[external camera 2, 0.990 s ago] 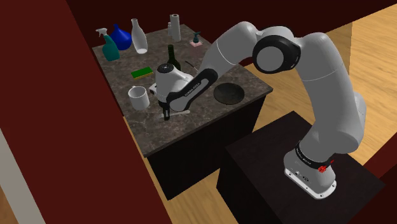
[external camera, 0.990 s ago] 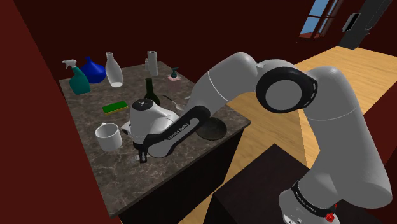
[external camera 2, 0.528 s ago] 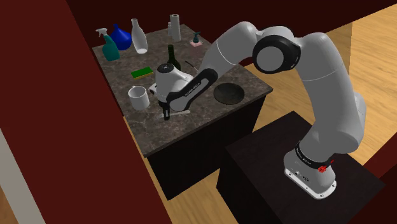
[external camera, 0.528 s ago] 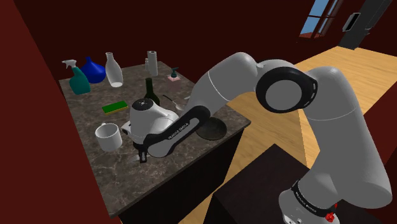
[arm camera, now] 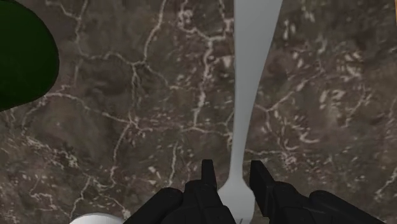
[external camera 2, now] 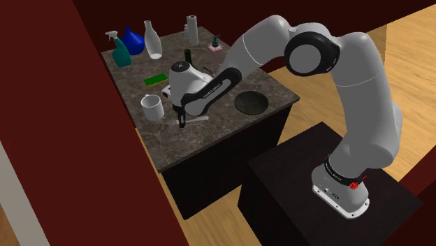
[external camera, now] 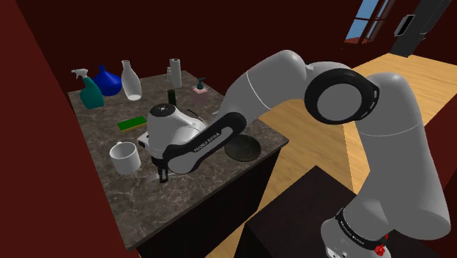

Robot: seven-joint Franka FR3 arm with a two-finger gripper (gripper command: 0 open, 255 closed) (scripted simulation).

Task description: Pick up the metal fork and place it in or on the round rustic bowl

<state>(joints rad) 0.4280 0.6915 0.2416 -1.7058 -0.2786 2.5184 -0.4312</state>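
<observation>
The grey fork point(arm camera: 249, 95) is held just above the dark marble counter point(arm camera: 127, 127). Its narrow neck runs between the two black fingers of my gripper point(arm camera: 233, 181), which are closed against it near the head. In the second exterior view a pale strip of the fork point(external camera 2: 200, 119) shows beside the gripper point(external camera 2: 183, 124), low over the counter. My gripper point(external camera: 162, 176) hangs beside the white mug point(external camera: 124, 156). The round dark bowl point(external camera: 242, 149) point(external camera 2: 251, 103) rests near the counter's edge, on the far side of the hand from the mug.
A dark green bottle point(external camera: 172, 97) stands just behind the hand. At the back of the counter point(external camera: 110, 205) are a teal spray bottle point(external camera: 90, 91), a blue vase point(external camera: 110, 80), a white bottle point(external camera: 130, 80) and a paper roll point(external camera: 175, 71). A green sponge point(external camera: 132, 123) lies near the mug.
The elbow and forearm have swung upward, and the hand has risen slightly and tilted over the same spot. The pale strip of fork now shows beside the gripper.
</observation>
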